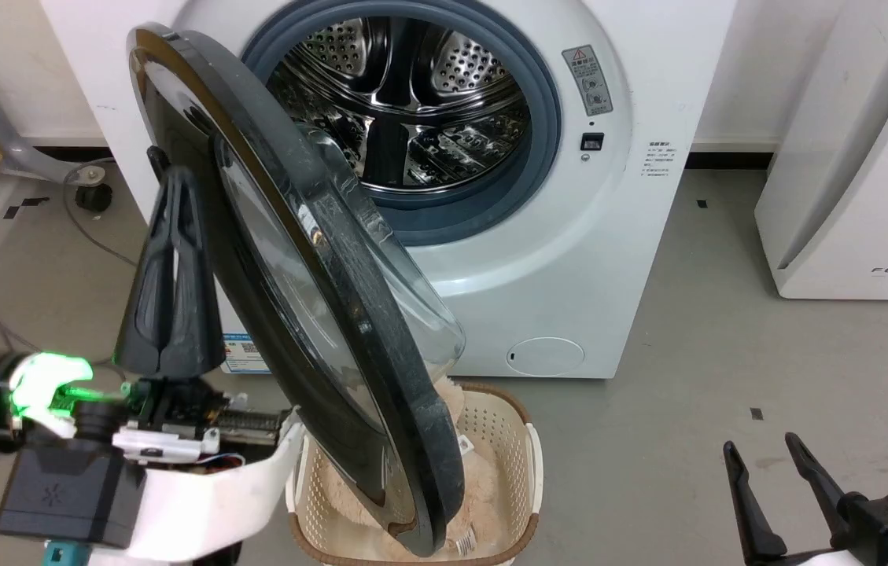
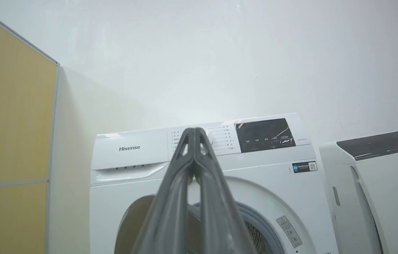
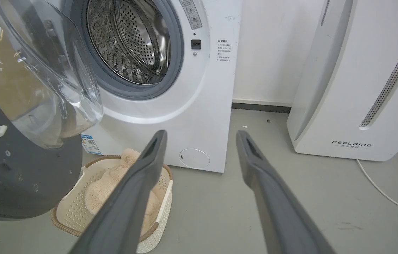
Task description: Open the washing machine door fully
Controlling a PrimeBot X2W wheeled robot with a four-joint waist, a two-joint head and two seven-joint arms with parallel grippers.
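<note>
1. The washing machine door (image 1: 365, 346) is standing partway out from the washing machine (image 1: 569, 259). It is hinging on the machine's left side, and its free edge is hanging over a basket (image 1: 528, 448) on the floor. The drum (image 1: 412, 110) is showing. I am judging the door not fully open yet.
2. The left end effector (image 1: 178, 185) is clenched with nothing between its fingers. It is pointing up, just beside the door's glossy outer face on that face's left. I cannot tell whether it is touching.
3. Key relation: the door is lying to the right of the left end effector. The disc is standing on edge, running from the far hinge side towards the camera. The remaining swing is probably going leftward, towards that arm. The left arm is the nearer one.
4. The right end effector (image 1: 762, 444) is released, fingers spread. It is sitting low at the right, well apart from the door, on the inner glass-bowl side.
5. The head view is giving both arms and the door angle. The left wrist view is looking over the door at the control panel (image 2: 265, 135). The right wrist view is showing the bulging glass, a plush item (image 3: 114, 187) in the basket, and a white appliance (image 3: 354, 88) on the right.
</note>
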